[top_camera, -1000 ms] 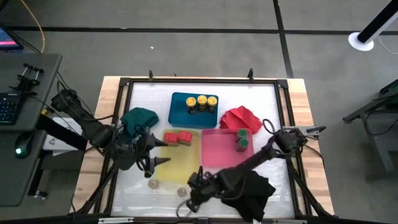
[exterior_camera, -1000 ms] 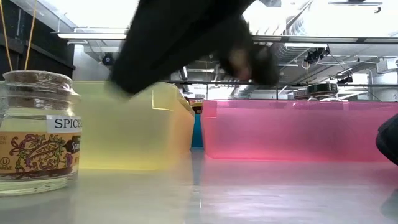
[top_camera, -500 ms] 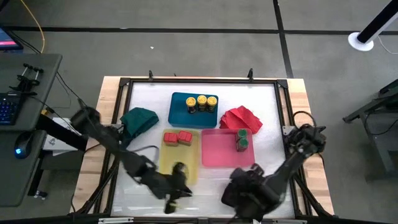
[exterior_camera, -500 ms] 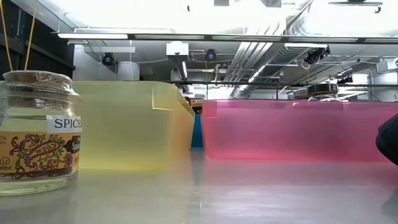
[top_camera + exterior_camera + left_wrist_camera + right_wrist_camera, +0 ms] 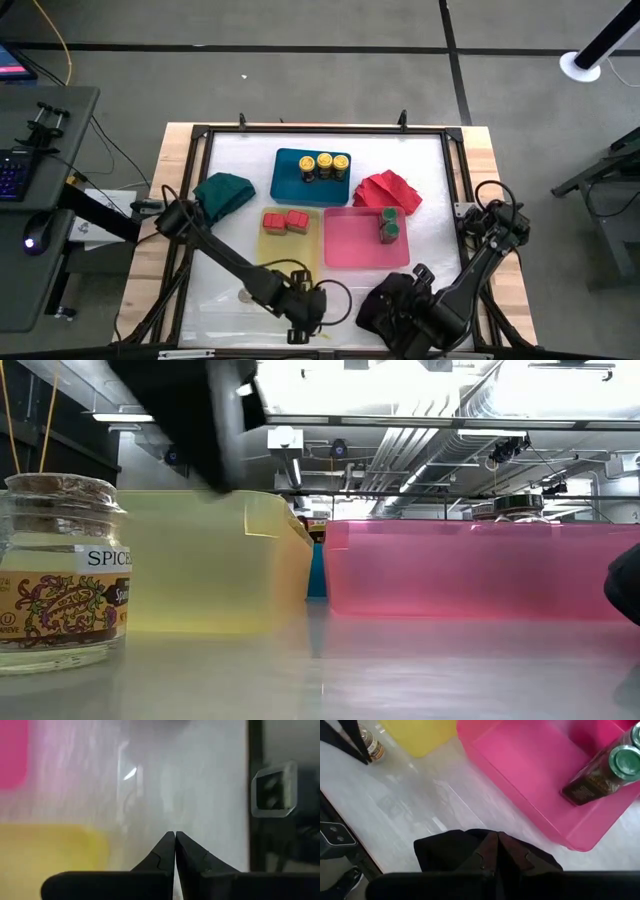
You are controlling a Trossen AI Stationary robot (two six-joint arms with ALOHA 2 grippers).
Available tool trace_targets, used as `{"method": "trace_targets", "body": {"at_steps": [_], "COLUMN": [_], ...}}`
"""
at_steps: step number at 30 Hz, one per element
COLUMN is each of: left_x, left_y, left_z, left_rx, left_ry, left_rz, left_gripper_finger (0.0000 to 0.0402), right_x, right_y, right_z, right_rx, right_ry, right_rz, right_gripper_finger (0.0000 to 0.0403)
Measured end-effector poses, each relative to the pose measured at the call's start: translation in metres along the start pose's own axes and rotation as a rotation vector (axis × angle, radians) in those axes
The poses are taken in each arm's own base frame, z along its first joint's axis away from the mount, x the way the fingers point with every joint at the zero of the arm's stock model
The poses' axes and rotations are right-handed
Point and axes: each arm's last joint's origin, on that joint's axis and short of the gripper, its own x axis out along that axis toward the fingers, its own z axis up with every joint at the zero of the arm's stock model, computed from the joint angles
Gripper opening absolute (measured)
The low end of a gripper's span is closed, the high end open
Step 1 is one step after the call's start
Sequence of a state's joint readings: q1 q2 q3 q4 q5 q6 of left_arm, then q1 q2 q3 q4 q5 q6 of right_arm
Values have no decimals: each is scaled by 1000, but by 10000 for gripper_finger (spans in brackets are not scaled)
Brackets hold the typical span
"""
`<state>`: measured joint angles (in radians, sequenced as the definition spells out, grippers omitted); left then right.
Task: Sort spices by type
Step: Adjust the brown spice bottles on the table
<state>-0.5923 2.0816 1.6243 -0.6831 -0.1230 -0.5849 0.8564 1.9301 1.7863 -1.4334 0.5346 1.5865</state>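
Note:
Spice jars stand sorted in trays: yellow-lidded ones in the blue tray, red-lidded ones in the yellow tray, green-lidded ones in the pink tray. Two loose jars with cork-like tops stand on the table near the front edge. My left gripper hangs shut over bare table, to the jars' right, holding nothing. My right gripper is shut over a black cloth at the near right. My right gripper points down at the black cloth's far edge with shut fingers. The fingertips hide the spot, so I cannot tell whether they touch the cloth. The cloth lies on the table.
A green cloth lies left of the blue tray and a red cloth right of it. The table's dark frame runs along the near edge, with a small box mounted there. Bare table lies between the trays and the near edge.
My left gripper has swung from beside the yellow tray toward the near edge and to the right, sinking, tipping downward and shutting on nothing. My right gripper has drawn back from the near middle toward the right and risen, over the black cloth.

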Motion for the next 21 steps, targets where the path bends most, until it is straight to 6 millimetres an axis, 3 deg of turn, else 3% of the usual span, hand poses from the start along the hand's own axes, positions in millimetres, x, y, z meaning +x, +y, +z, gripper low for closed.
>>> {"method": "trace_targets", "body": {"at_steps": [10, 21], "left_x": [0, 2], "left_y": [-5, -8], "left_z": [-20, -45], "left_rx": [71, -6], "left_ry": [87, 189], "left_rz": [93, 168], "left_gripper_finger": [0, 0], "right_x": [-1, -1], "right_y": [0, 0], "right_z": [-1, 0], "right_rx": [-27, -22], "right_ry": [-16, -30], "right_rz": [3, 5], "right_gripper_finger": [0, 0]}}
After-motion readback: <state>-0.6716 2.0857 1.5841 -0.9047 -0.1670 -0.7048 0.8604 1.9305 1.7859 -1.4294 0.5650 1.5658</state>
